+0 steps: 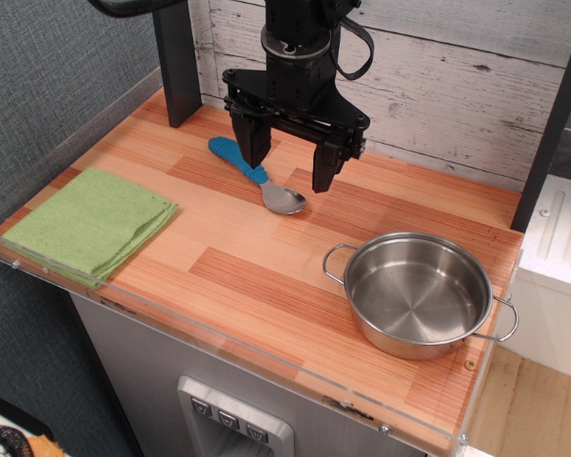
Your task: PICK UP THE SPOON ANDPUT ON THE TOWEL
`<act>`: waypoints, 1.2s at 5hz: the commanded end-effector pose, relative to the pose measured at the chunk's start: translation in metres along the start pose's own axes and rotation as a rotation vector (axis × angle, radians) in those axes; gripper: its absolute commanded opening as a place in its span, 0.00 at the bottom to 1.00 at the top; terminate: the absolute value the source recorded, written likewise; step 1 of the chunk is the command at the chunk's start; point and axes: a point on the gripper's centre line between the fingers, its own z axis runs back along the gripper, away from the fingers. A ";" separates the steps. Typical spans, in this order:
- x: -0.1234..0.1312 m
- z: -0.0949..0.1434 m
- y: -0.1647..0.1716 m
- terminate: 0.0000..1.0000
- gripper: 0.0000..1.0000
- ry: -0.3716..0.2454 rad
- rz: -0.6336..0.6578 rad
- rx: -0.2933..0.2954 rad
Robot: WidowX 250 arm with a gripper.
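Observation:
The spoon (257,175) lies flat on the wooden tabletop at the back middle, its blue handle pointing back left and its silver bowl front right. My gripper (287,164) hangs open right over it, one black finger (250,143) on the handle's side and the other finger (326,167) to the right of the bowl. The fingers hold nothing. The light green folded towel (88,224) lies flat at the table's front left, well apart from the spoon.
A steel pot (419,293) with two handles stands at the front right. A dark post (177,59) rises at the back left. A clear plastic rim (219,333) runs along the table's front and right edges. A white plank wall stands behind.

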 end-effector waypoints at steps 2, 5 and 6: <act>0.008 -0.006 0.012 0.00 1.00 0.002 0.222 0.076; 0.038 -0.036 0.066 0.00 1.00 0.034 0.796 0.072; 0.050 -0.047 0.074 0.00 1.00 0.021 0.917 0.090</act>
